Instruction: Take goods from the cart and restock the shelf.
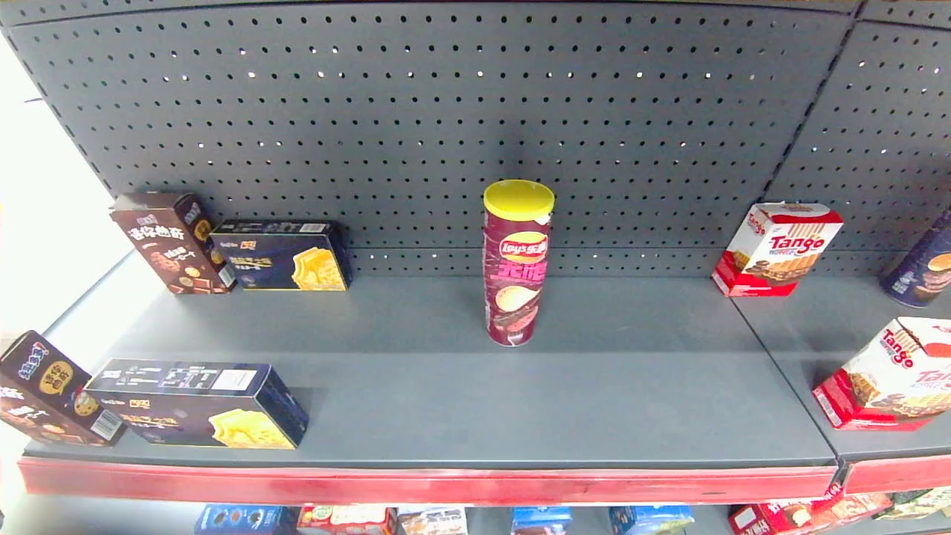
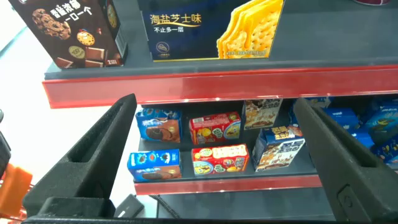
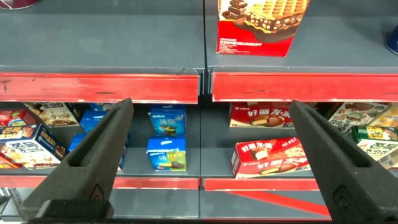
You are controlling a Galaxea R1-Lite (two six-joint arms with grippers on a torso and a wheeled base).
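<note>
Grey store shelving with red price strips along its front edges stands before the robot. Nearest, the left claw (image 2: 214, 102) and the right claw (image 3: 211, 104) both gape wide with nothing between their fingers, held level with the lower tiers, where small boxes (image 2: 214, 146) are packed close.

On the upper shelf (image 1: 631, 386), the front row has a dark cookie box (image 1: 48, 390) leaning beside a navy cracker box (image 1: 200, 405) at the left end, and a red wafer box (image 1: 888, 386) on the next bay to the right. The goods look faced outward so that shoppers can read them.

Farther in, a can of crisps (image 1: 516, 267) stands upright and alone in the middle, well apart from everything. It is likely a restocked item, with open room around it for more.

Against the pegboard (image 1: 416, 111) stand a second cookie box (image 1: 174, 241), a second cracker box (image 1: 286, 254) and another wafer box (image 1: 780, 249). With both claws empty, the next item must come from the cart.
</note>
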